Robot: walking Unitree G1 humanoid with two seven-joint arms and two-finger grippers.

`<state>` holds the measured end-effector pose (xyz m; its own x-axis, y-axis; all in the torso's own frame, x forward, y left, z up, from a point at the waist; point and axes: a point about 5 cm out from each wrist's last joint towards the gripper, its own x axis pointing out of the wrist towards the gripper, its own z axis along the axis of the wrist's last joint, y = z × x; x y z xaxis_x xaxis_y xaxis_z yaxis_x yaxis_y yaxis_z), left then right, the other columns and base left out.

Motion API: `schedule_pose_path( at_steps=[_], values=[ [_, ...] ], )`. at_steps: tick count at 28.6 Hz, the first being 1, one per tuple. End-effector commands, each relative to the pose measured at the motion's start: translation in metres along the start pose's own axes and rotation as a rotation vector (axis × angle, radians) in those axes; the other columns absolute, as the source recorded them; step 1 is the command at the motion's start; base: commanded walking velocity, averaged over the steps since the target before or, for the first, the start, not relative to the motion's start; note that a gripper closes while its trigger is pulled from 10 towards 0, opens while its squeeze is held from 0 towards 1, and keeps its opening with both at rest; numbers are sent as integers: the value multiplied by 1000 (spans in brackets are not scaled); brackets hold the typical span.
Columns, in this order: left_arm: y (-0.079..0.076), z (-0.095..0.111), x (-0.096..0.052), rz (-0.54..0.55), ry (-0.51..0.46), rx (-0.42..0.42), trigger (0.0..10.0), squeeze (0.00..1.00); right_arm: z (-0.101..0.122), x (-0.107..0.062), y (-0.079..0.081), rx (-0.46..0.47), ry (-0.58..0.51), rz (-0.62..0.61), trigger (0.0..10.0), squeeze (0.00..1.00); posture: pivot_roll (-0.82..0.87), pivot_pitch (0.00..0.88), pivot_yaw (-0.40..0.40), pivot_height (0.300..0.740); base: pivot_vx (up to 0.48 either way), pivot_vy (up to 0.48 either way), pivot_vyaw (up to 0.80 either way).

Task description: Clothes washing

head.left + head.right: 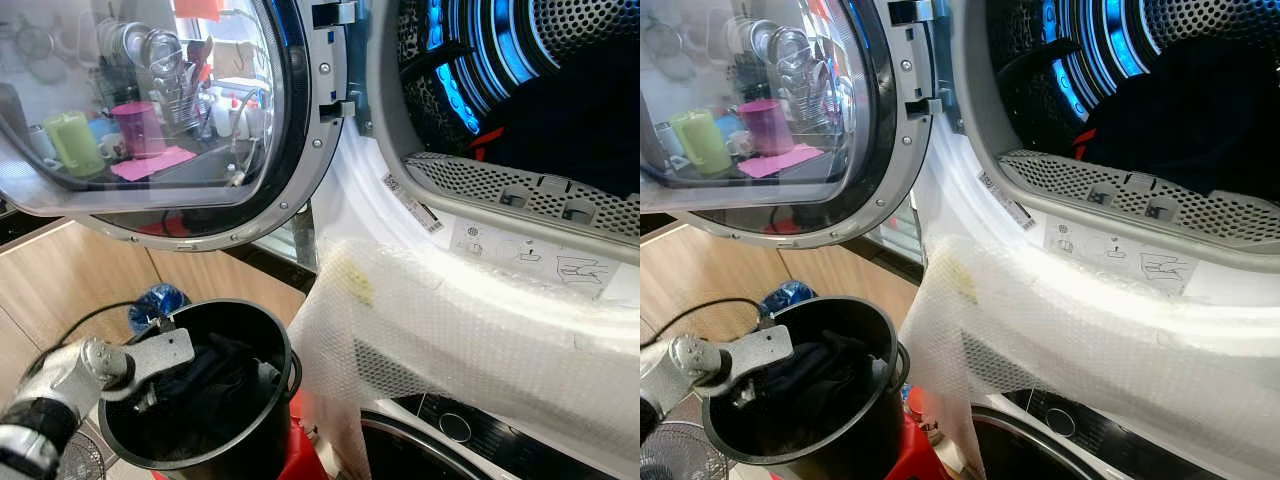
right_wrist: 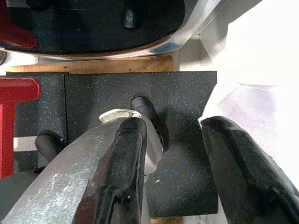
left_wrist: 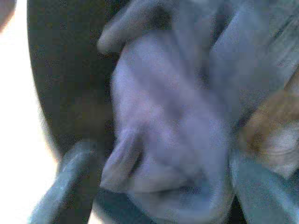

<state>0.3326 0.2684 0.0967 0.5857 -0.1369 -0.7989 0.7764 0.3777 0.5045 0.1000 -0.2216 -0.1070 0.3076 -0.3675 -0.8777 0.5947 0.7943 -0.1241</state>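
Clothes [image 1: 215, 385], dark and bunched, lie in the black bucket [image 1: 265, 330] below the open drum [image 1: 560, 110]. The left gripper [image 3: 154, 163] reaches into the bucket, fingers spread around a fold of cloth; whether they have clenched on it I cannot tell. The step looks like loading. Next: close, lift clear of the rim, carry up past the door [image 1: 290, 120]. The right gripper [image 2: 173, 163] hangs open over the floor.

A black bucket [image 1: 205, 400] at lower left holds dark clothes [image 1: 215, 385]; it stands on something red [image 1: 300, 455] at the bottom edge.
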Motion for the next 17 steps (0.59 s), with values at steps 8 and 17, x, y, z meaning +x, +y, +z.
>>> schedule_pose_path(
  at_steps=[8, 17],
  values=[
    [-15, 21, 21, -51, -12, 50, 10000, 1000, -4, 0, -3, 31, 15, -6, 10000, 0, -1, 0, 86, 740, 0, 0, 0],
    [-30, 11, 28, -107, 67, 102, 10000, 1000, -2, 1, -3, 18, 15, 5, 10000, 0, -10, 0, 68, 740, 0, 0, 0]
  ],
)
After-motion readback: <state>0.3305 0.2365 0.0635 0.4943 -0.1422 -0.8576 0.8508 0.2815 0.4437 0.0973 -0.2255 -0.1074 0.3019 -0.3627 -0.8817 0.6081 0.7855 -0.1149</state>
